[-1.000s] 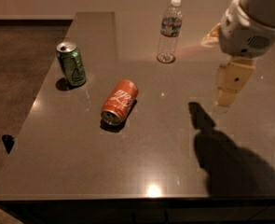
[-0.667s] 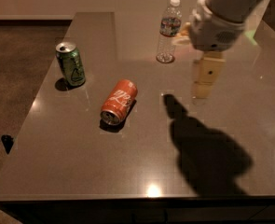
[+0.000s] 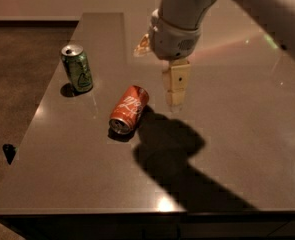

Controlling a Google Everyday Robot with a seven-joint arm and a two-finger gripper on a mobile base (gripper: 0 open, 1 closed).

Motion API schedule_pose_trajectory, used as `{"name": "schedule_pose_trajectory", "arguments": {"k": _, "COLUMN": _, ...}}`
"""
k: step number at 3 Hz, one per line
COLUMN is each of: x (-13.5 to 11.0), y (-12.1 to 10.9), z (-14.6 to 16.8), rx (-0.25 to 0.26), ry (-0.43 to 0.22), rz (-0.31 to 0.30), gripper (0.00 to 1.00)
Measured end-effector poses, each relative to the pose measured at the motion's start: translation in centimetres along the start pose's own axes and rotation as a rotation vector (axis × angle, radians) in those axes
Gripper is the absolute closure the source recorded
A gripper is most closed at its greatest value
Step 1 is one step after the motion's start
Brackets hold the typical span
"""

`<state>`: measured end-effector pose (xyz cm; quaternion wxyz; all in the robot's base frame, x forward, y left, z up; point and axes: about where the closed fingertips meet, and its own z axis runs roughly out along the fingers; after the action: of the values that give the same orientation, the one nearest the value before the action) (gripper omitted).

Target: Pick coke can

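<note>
Camera view: glossy dark table (image 3: pixel 237 134), brown floor (image 3: pixel 17 74) left.
Gripper (image 3: pixel 175 101) hovers just right of the lying coke can (image 3: pixel 129 109); grip state unclear.

Table (image 3: pixel 237 134): dark glossy top, light glints near the front edge
Coke can (image 3: pixel 129 109): lying on its side, silver end toward the front
Green can (image 3: pixel 77 68): upright near the left edge, apart from the coke can
Gripper (image 3: pixel 176 91): above the table, just right of the coke can
</note>
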<state>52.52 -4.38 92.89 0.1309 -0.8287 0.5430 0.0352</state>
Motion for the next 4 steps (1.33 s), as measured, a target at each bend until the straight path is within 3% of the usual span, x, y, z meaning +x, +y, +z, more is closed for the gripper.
{"name": "schedule_pose_trajectory", "arguments": {"k": 1, "x": -2.3, "y": -1.1, "z": 2.7, "rx": -0.066, "ry": -0.004, "rz": -0.152, "gripper": 0.00}}
{"name": "schedule_pose_trajectory", "arguments": {"k": 2, "x": -3.3, "y": -1.5, "z": 4.5, "rx": -0.086, "ry": -0.003, "rz": -0.265, "gripper": 0.00}}
{"name": "schedule_pose_trajectory", "arguments": {"k": 4, "x": -3.7, "y": -0.3, "z": 7.4, "rx": -0.136, "ry": 0.024, "rz": -0.402, "gripper": 0.02}}
